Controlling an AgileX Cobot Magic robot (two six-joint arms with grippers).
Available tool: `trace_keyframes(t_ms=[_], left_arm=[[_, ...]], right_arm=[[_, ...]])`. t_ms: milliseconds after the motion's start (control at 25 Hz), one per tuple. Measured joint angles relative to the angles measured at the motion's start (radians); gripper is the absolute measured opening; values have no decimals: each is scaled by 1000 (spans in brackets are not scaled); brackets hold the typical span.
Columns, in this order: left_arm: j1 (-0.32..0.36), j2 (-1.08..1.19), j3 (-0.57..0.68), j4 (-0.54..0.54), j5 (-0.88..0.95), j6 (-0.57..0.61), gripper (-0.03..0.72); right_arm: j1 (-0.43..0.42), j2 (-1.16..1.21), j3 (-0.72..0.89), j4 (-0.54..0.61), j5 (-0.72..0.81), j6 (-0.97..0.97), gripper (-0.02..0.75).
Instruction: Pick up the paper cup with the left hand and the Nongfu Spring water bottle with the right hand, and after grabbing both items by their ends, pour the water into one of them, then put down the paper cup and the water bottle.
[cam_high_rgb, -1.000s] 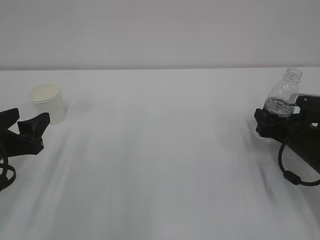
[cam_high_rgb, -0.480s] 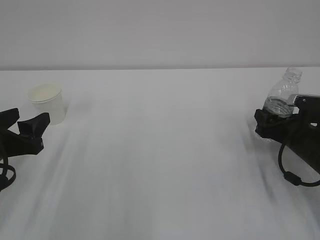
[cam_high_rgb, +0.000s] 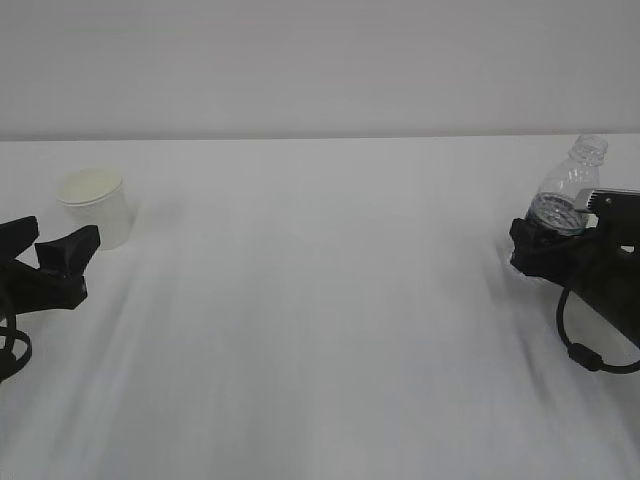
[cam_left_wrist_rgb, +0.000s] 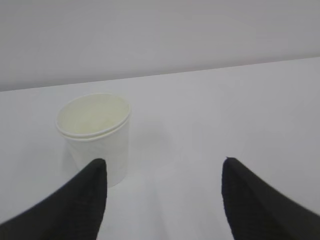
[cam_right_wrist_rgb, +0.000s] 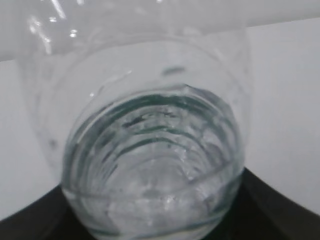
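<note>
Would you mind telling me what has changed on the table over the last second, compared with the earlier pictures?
The Nongfu Spring water bottle has tipped slightly to the right between the right end effector's jaws, which have been closing around its lower body; it is not yet clearly lifted. The paper cup stands where it was, and the left end effector stays open just short of it, apart from it.

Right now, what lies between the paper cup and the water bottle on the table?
Nothing: in the exterior view, only bare white table stretches from the paper cup to the water bottle.
</note>
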Motion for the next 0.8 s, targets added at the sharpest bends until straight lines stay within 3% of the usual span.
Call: trace_keyframes(t_ms=[200, 800], left_arm=[[0, 0, 0, 0, 0, 0, 514], [0, 0, 0, 0, 0, 0, 514]], right_arm=[[0, 0, 0, 0, 0, -6, 467], [0, 0, 0, -12, 6, -88, 461]])
